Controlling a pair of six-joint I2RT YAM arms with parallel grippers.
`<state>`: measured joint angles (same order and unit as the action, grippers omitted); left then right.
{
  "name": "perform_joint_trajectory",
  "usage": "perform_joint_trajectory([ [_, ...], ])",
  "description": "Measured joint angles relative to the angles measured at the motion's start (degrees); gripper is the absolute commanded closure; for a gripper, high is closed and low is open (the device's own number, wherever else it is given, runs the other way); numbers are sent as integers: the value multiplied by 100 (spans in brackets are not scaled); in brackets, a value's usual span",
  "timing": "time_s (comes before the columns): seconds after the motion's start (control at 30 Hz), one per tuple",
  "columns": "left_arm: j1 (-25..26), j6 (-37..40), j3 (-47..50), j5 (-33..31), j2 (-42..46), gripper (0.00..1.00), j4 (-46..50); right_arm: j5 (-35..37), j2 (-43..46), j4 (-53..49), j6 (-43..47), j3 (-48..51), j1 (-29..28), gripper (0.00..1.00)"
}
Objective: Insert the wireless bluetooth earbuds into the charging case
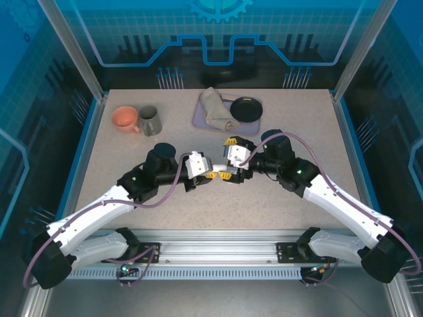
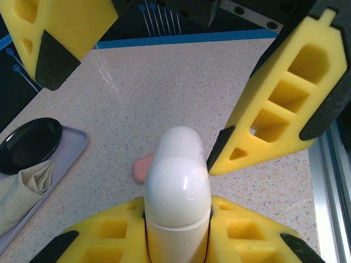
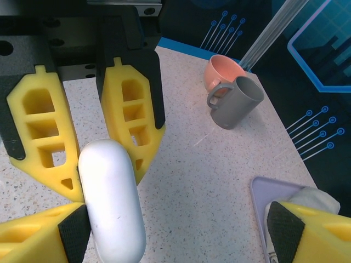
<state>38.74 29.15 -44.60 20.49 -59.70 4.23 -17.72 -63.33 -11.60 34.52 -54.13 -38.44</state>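
The left gripper point(image 2: 178, 222) is clamped on the white case point(image 2: 176, 175), which looks closed, and the right gripper point(image 3: 175, 216) has its fingers wide apart, one on each side of the case. A small pink piece point(image 2: 143, 167), maybe an earbud, lies on the table point(image 2: 164, 82) just behind the case, half hidden by it. Well apart at the back are an orange cup point(image 1: 124, 119) beside a grey mug point(image 1: 149, 120), and a tray point(image 1: 199, 120) with a cloth point(image 1: 215, 109) and a black dish point(image 1: 246, 109)

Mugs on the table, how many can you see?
2. An orange mug sits at the far left of the table, and a grey mug sits just to its right. Others may be hidden from view.
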Motion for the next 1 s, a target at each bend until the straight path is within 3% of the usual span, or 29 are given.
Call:
perform_joint_trajectory([
  [0.8,7,-4,0,-57,4,95,105,256,9,2,-151,-144,160,12],
  [1.0,7,-70,87,-107,138,100,-101,164,413,-85,-308,-136,315,8],
])
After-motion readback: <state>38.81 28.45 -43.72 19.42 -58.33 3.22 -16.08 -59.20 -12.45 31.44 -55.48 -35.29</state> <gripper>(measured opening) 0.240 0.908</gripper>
